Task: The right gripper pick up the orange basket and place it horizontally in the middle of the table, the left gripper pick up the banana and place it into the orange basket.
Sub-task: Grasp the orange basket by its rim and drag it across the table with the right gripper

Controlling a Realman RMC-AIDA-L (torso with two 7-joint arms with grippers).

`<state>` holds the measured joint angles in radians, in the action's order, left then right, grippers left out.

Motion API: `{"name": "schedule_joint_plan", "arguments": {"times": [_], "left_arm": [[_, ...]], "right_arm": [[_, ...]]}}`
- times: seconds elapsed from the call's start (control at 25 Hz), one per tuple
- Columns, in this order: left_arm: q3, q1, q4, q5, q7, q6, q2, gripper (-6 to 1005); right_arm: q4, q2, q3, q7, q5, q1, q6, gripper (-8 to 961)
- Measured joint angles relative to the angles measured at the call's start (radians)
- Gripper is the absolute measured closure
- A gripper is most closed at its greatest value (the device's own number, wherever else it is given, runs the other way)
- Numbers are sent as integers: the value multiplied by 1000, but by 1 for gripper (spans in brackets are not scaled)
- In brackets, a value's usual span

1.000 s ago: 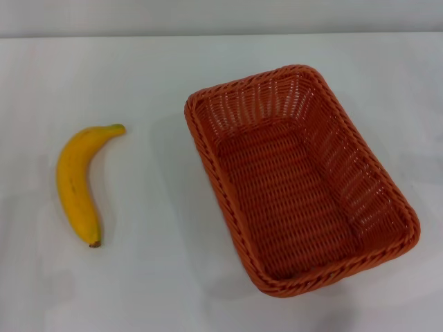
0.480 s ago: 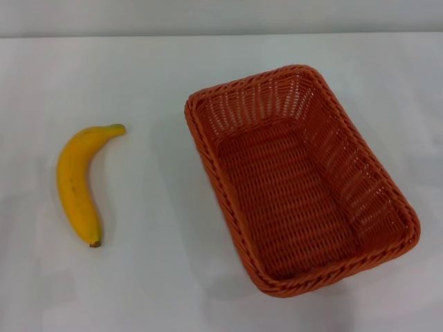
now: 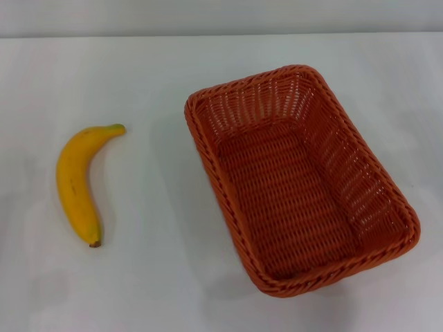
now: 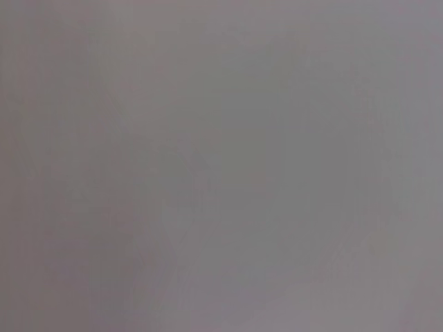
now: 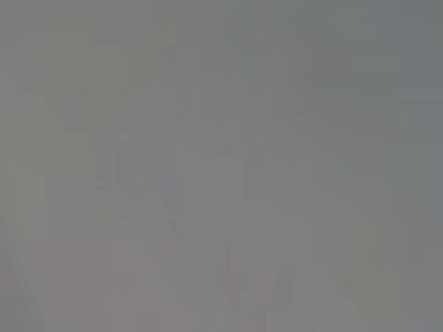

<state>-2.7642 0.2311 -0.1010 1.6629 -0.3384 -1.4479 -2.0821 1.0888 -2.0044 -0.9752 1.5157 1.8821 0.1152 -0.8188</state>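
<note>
Sitting on the white table point(image 3: 159, 277), the orange basket point(image 3: 299, 177) takes up the right half of the head view, its open top facing up and its woven floor bare, with nothing lying inside it. Its long sides run at a slant rather than squarely across: one short end lies toward the far middle of the table, the other toward the near right. The braided rim shows all the way round, and the openwork walls let the pale tabletop show through at the far end. Well apart from it, on the left side of the table, lies the banana point(image 3: 75, 181), flat on the surface and touching nothing else. Its greenish stem tip points toward the far side and slightly right, its small brown end toward the near side, and its curve bulges to the left, away from the basket. Neither arm shows in the head view. Both wrist views give only a plain grey field with no fingers, basket or fruit to be made out, so the left gripper and the right gripper are out of sight, and whether their jaws are open or closed cannot be told.
</note>
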Motion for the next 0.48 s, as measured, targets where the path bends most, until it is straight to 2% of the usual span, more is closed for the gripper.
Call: {"name": "schedule_joint_plan", "arguments": {"times": [0.12,0.24,0.48], "left_arm": [[0,-3,0,0,0,-1,-1,210],[-1,-4,1,-2,0,-1,-1,210],[0,0,1,0,0,0,0,210]], "right_arm": [[163,0,-29,-236,-155,-67,-9,115],[353,-3,-33,-526,-393,-124,-52,115],[710,-4,-20,-1016,-812,-145,-287,115]]}}
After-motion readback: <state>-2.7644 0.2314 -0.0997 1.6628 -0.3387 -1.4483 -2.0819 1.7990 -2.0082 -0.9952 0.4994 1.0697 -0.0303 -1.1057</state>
